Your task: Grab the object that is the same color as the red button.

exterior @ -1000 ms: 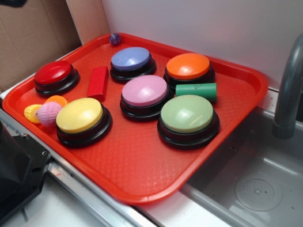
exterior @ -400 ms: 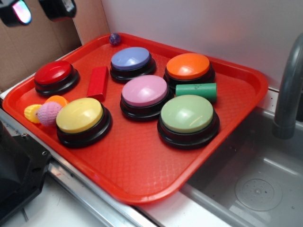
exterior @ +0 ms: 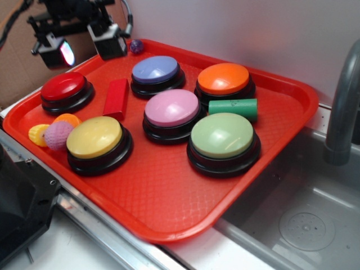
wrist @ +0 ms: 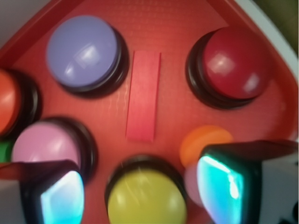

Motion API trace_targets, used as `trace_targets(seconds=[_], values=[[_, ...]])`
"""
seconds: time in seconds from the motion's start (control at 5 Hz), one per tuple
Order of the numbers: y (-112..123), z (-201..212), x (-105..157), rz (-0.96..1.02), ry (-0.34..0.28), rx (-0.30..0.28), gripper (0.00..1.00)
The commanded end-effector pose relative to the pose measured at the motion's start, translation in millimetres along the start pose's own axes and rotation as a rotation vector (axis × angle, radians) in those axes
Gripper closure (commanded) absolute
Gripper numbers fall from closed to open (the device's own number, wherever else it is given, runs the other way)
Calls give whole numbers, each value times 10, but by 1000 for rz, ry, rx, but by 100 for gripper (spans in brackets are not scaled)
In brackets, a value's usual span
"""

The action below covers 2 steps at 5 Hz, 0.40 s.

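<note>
The small red block (exterior: pixel 116 98) lies flat on the red tray (exterior: pixel 163 197), between the red button (exterior: pixel 66 90) and the blue button (exterior: pixel 157 73). From the wrist camera the block (wrist: pixel 143 94) sits in the middle, with the red button (wrist: pixel 230 66) to its right. My gripper (exterior: pixel 82 46) hangs open in the air over the tray's back left corner, above and behind the red button. Its two fingers (wrist: pixel 219 185) frame the yellow button (wrist: pixel 145 196) low in the wrist view, and nothing is between them.
The tray also carries orange (exterior: pixel 224 81), pink (exterior: pixel 172 112), green (exterior: pixel 223 142) and yellow (exterior: pixel 96 142) buttons, a green cylinder (exterior: pixel 233 107), small toys (exterior: pixel 53 132) at the left edge and a purple ball (exterior: pixel 136 46) at the back. A sink (exterior: pixel 304 219) and faucet (exterior: pixel 343 107) stand to the right.
My gripper has come down and to the right from the top left corner of the view toward the tray. The block and buttons have not moved.
</note>
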State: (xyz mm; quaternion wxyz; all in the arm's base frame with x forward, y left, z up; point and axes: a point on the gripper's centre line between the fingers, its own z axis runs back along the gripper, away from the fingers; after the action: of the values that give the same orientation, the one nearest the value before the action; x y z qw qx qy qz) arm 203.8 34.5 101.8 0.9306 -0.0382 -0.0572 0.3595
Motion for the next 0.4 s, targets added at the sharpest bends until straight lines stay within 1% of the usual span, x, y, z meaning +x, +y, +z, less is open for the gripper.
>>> trace_targets(seconds=[0.0,0.2], values=[[32,-456,178,89,-53,6,0],[55,-643,243,106,-47,26,0]])
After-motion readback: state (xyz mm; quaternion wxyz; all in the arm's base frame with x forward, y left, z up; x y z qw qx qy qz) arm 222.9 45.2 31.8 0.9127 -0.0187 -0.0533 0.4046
